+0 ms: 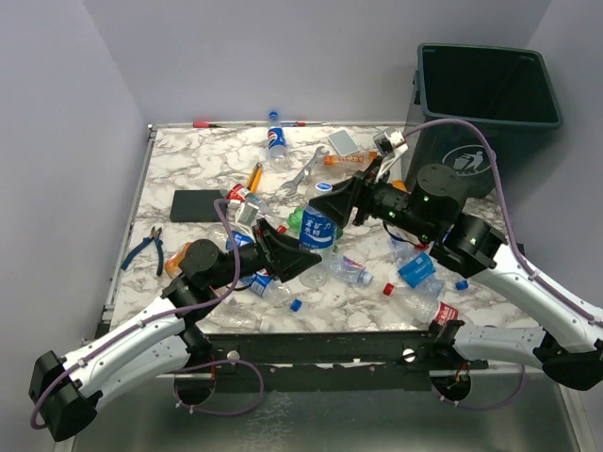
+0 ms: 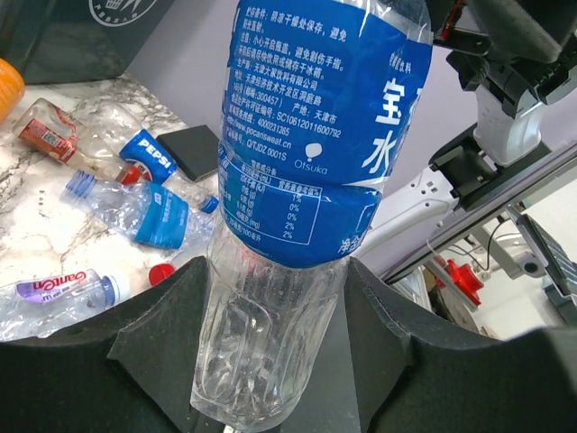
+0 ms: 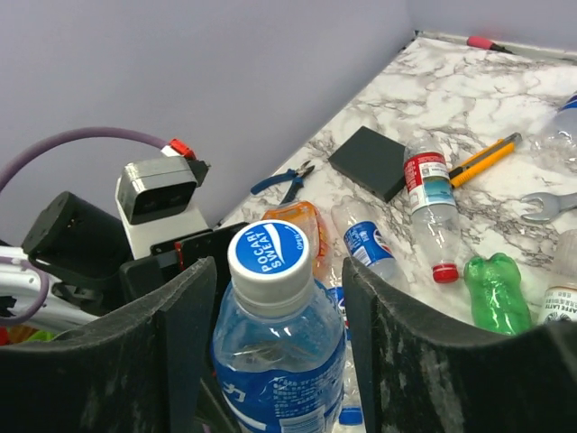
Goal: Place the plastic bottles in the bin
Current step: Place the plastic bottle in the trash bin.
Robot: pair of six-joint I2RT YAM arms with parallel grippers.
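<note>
A clear bottle (image 1: 320, 224) with a blue label and a blue-and-white Pocari Sweat cap (image 3: 269, 253) hangs above the middle of the marble table. My left gripper (image 1: 292, 259) is shut on its ribbed base (image 2: 261, 343). My right gripper (image 1: 341, 202) has its jaws around the shoulder just below the cap, and they are still closing. Several other plastic bottles lie on the table, among them a Pepsi one (image 1: 276, 141), a green one (image 3: 496, 293) and a cluster at the right (image 1: 415, 268). The dark green bin (image 1: 485, 121) stands off the table's far right corner.
A silver wrench (image 1: 303, 172), a yellow-handled tool (image 1: 254, 176) and a black pad (image 1: 196, 204) lie on the far half of the table. Blue pliers (image 1: 146, 247) rest near the left edge. Capped bottles lie near the front edge.
</note>
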